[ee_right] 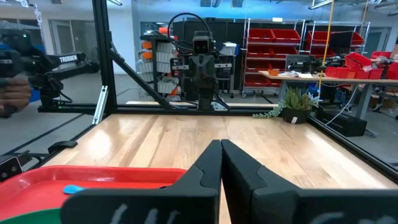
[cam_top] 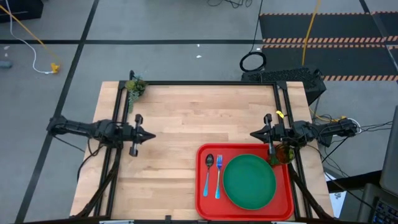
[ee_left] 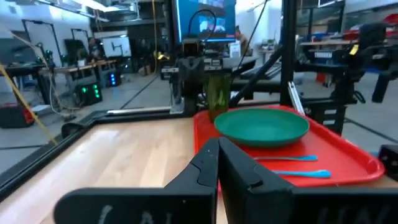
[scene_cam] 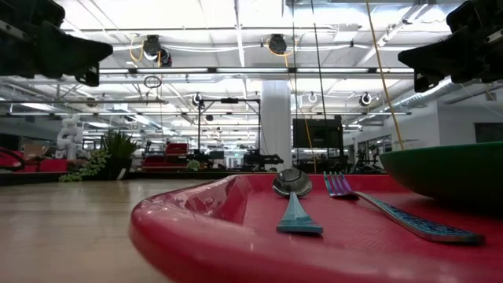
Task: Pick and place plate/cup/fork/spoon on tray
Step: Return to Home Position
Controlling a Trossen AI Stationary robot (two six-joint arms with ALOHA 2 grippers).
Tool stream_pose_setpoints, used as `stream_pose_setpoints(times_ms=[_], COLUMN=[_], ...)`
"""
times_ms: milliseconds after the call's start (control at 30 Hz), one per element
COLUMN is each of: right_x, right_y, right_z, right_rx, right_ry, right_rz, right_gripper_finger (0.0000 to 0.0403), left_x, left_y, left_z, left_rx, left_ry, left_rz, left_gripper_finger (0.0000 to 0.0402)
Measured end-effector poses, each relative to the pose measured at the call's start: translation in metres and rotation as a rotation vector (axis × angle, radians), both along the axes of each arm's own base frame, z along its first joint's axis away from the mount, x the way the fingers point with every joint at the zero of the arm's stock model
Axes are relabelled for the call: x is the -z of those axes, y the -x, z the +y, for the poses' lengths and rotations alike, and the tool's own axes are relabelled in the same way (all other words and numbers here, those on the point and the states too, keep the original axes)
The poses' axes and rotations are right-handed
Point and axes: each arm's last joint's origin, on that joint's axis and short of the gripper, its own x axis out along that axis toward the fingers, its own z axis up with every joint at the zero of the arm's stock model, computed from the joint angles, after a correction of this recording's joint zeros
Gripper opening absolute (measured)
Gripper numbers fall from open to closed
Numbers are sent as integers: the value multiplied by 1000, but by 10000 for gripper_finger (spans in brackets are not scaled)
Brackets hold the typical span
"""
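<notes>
Grey floor (cam_top: 155,25) with black tape lines, red storage bins (ee_right: 273,43) on shelving, bright ceiling lights (scene_cam: 236,71)

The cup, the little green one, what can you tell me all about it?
The cup is a small olive-green tumbler, see-through like plastic or glass, and it stands upright. From above it shows at the tray's far right corner, right by the rim, just past the plate and under the right arm's wrist. It stands on the tray. The right claw is shut and empty, not on the cup. Nothing can be seen inside the cup.
</notes>
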Motion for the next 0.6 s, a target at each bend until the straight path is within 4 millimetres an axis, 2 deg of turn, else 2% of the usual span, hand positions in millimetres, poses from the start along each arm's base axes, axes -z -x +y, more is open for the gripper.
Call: stream_pose_setpoints(times_ms=[200, 467, 600], right_x=[0, 0, -2], right_y=[0, 0, 0], right_z=[0, 0, 0], right_rx=[0, 0, 0], right_ry=[0, -1, -3], right_rz=[0, -5, -16], right_gripper_finger=[0, 0, 0], left_x=[4, 5, 5], left_y=[5, 5, 4], left_z=[4, 7, 8], left_rx=[-42, -67, -80], left_ry=[4, 5, -31], left_rz=[28, 39, 44], left_gripper_finger=[19, 4, 18])
